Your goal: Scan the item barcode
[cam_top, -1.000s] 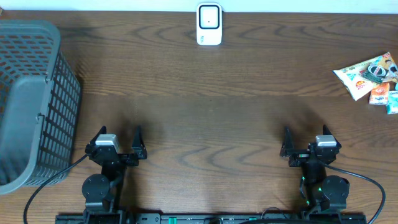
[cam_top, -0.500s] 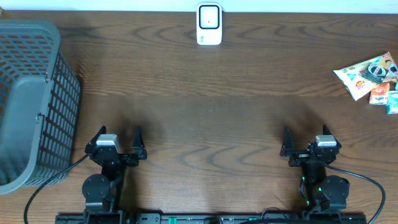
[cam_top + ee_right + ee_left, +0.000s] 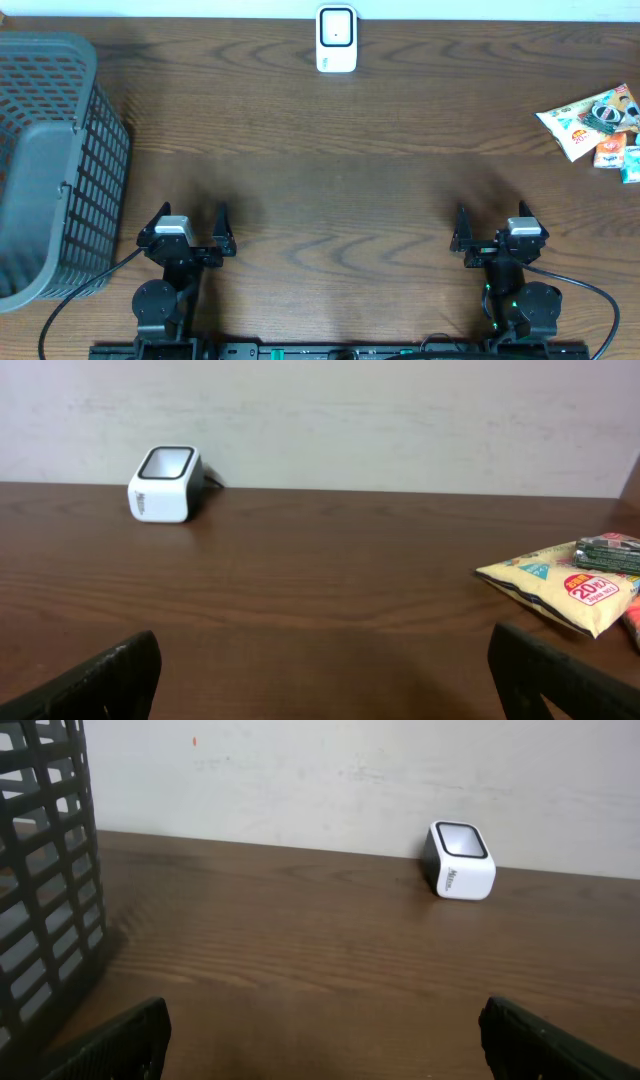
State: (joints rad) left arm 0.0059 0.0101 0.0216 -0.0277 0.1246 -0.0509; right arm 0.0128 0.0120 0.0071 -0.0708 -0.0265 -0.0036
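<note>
The white barcode scanner (image 3: 337, 40) stands at the table's far edge, centre; it also shows in the left wrist view (image 3: 462, 862) and the right wrist view (image 3: 166, 485). A pile of snack packets lies at the far right: a yellow bag (image 3: 575, 118) with a dark green packet (image 3: 607, 112) on top of it. The right wrist view shows the yellow bag (image 3: 560, 582) ahead to the right. My left gripper (image 3: 191, 215) (image 3: 322, 1035) and my right gripper (image 3: 492, 218) (image 3: 325, 675) rest near the front edge, both open with nothing between the fingers.
A large grey mesh basket (image 3: 50, 160) takes up the left side; its wall (image 3: 40, 920) is close on the left in the left wrist view. Small orange (image 3: 612, 152) and teal (image 3: 632, 165) packets lie by the yellow bag. A pale wall runs behind the table.
</note>
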